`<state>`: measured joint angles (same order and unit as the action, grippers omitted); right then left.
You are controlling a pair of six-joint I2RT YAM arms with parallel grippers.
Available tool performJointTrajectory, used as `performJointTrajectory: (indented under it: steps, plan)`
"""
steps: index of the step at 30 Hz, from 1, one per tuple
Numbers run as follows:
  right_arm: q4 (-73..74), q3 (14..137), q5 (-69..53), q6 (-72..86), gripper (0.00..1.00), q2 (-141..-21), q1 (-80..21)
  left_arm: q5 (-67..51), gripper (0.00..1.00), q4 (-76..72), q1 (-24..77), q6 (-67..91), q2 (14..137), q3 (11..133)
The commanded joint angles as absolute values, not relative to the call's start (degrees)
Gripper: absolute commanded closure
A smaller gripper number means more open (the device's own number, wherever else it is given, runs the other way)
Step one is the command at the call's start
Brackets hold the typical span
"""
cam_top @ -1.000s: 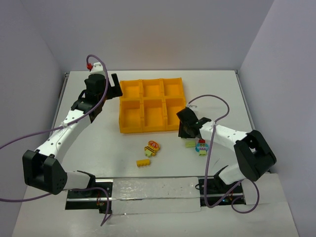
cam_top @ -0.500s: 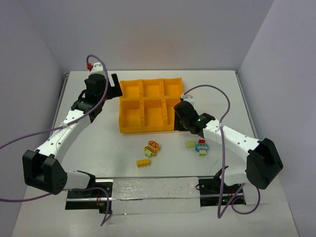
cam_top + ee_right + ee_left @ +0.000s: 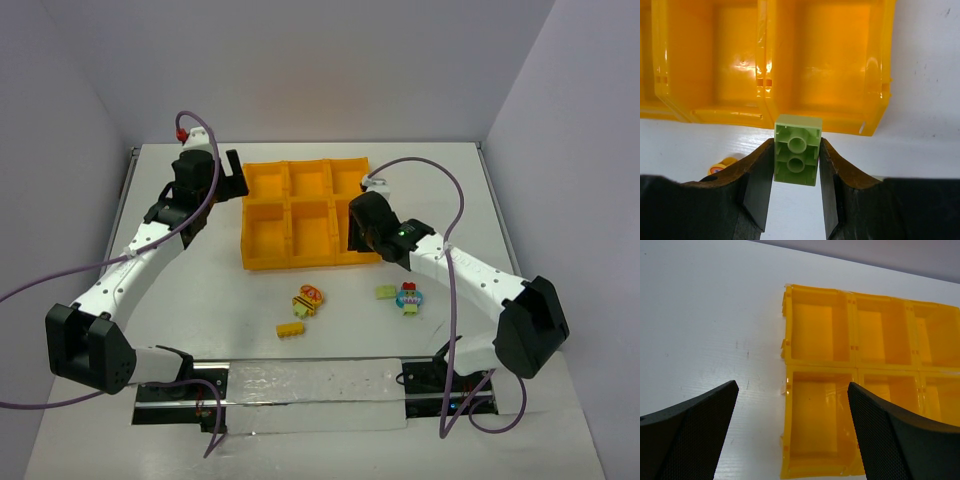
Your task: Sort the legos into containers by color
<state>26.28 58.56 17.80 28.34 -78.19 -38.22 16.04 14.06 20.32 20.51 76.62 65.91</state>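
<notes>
The desk point(image 3: 200, 290) shows open surface left of and nearer than the orange-yellow tray point(image 3: 290, 262). The left gripper point(image 3: 792, 387) hangs wide open and holds nothing, beside the tray's far-left corner. The right gripper point(image 3: 796, 155) is clamped on a lime green brick point(image 3: 797, 142) at the near-right well's outer wall, and the loose legos point(image 3: 308, 299) lie apart from that edge.

No readable text, label or number anywhere

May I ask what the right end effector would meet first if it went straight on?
Probably the tray's near wall, at its near right well; the held brick would touch first, though depth is unclear.
</notes>
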Motion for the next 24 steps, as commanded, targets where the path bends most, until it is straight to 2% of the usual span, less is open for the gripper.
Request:
performJointTrajectory:
  steps: [1, 11, 16, 24]
  plan:
    - [24.96, 62.04, 18.83, 26.86, 0.59, -78.13, -37.39, 15.29, 0.01, 14.34, 20.74, 20.93, 75.41, 67.80]
    - [23.87, 64.26, 17.45, 26.20, 0.58, -79.12, -36.28, 15.29, 0.01, 14.77, 20.74, 21.18, 75.75, 68.03]
    - [21.05, 66.81, 12.99, 26.11, 0.58, -80.98, -33.81, 14.71, 0.01, 15.09, 20.74, 21.35, 75.75, 68.44]
    - [18.38, 75.59, 8.68, 25.93, 0.58, -90.14, -27.80, 14.33, 0.01, 15.99, 20.74, 21.70, 76.44, 69.16]
